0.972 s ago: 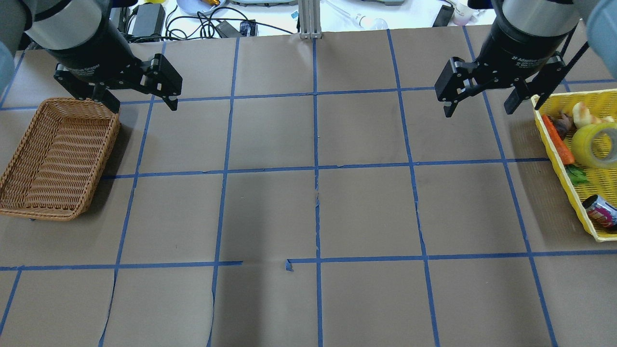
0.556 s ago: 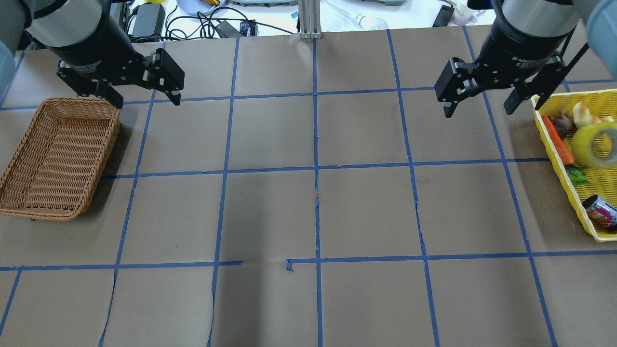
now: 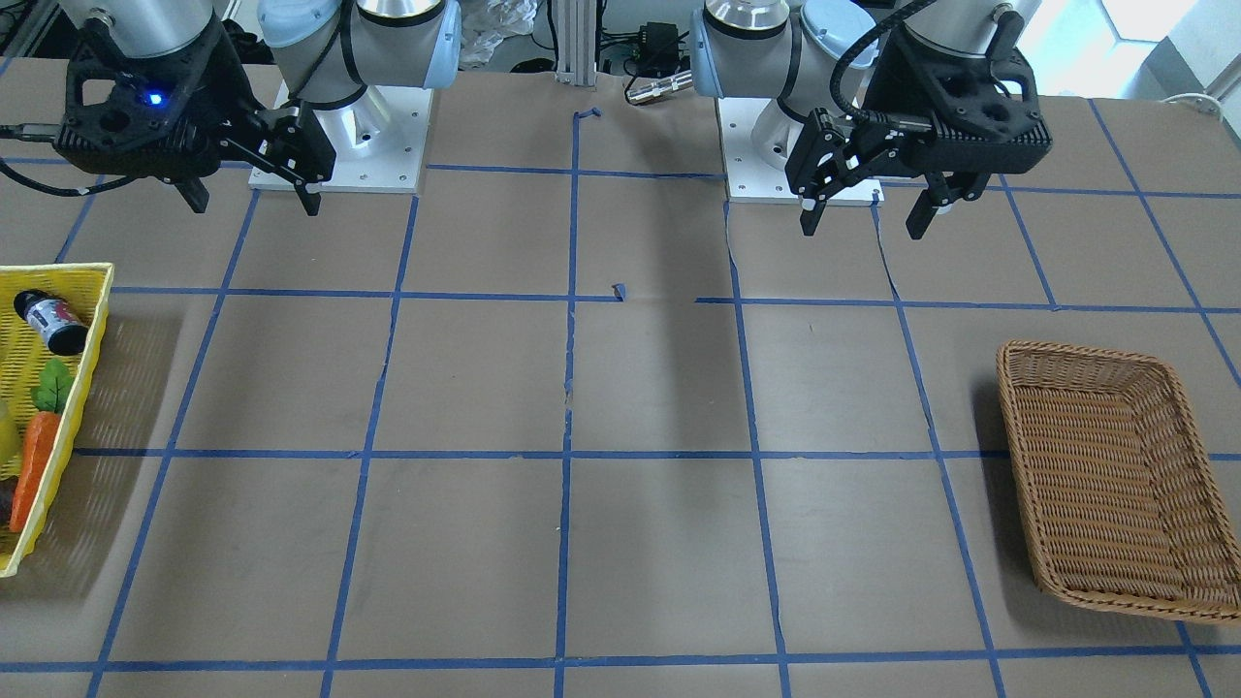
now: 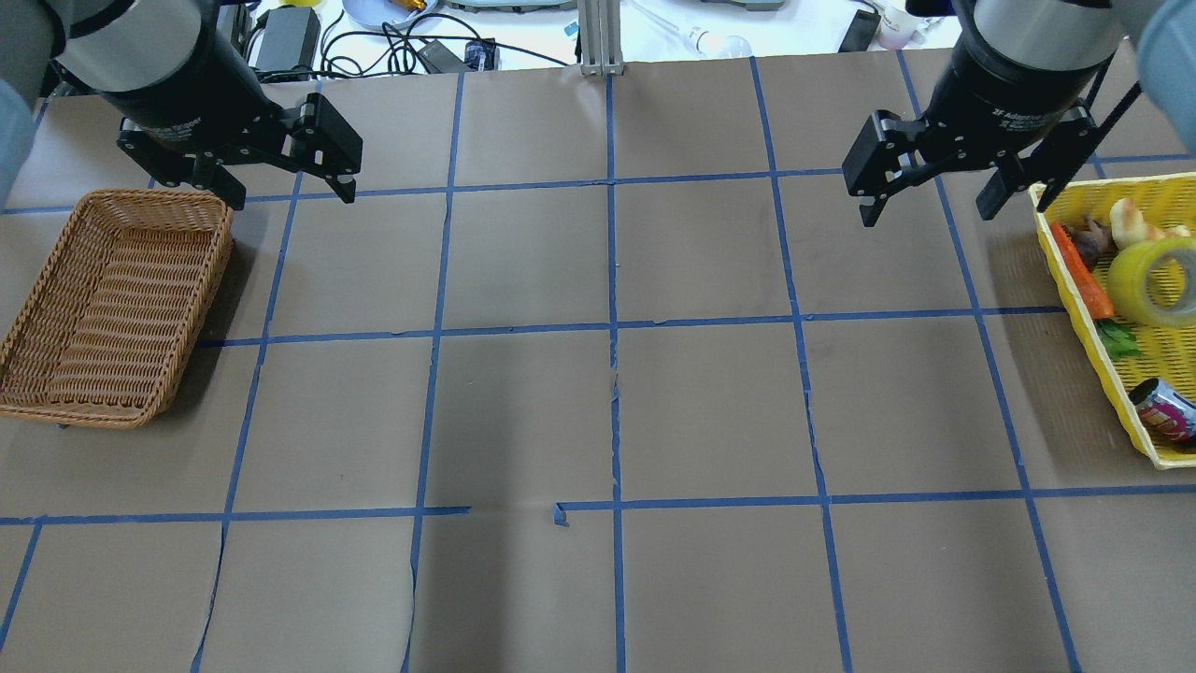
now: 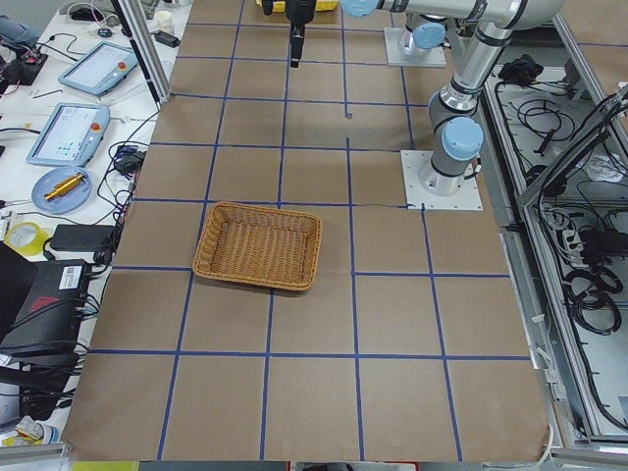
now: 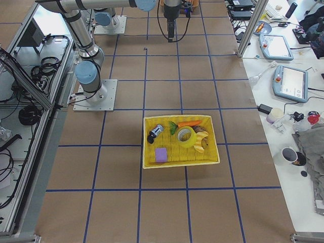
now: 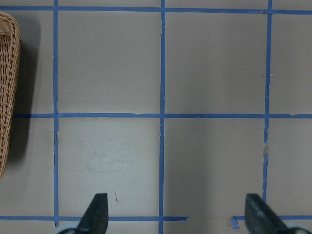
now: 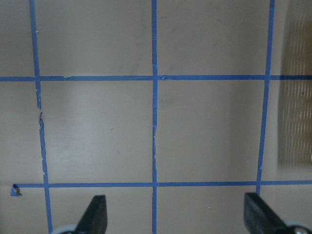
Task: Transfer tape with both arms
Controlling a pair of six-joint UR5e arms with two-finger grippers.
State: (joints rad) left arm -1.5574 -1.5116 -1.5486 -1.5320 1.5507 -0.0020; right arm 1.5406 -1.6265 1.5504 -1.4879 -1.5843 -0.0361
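1. Since a second ago the left pincer (image 4: 291, 194) has drifted a little away from the wicker basket (image 4: 84, 411) toward the middle and far side of the worktop (image 4: 710, 402). The right pincer (image 4: 927, 215) has hardly moved.
2. Both pincers hang above the worktop with their fingers spread wide and nothing between them. Each wrist view confirms it, showing only bare gridded paper between the two fingertips.
3. The tape (image 4: 1132, 276) lies in the yellow tray (image 6: 181, 163) on the robot's right, beside a toy carrot (image 4: 1082, 271) and near a small can (image 4: 1163, 411). No pincer touches it.
4. The layout seems deliberate. Tray and basket sit at opposite ends, well apart, so probably neither arm can cover the whole trip. The right arm would lift the roll and pass it across the middle for the left arm to drop in the basket. The right pincer waits just beside the tray, which suits that first pick.
5. The front-facing view cuts the tray off at its edge and misses the tape altogether.
6. The right side view alone shows the whole tray, including a purple block (image 6: 161, 155) the overhead view crops out.
7. The left wrist view catches the basket's rim, and the right wrist view shows a blurred yellow patch at its edge, probably the tray.
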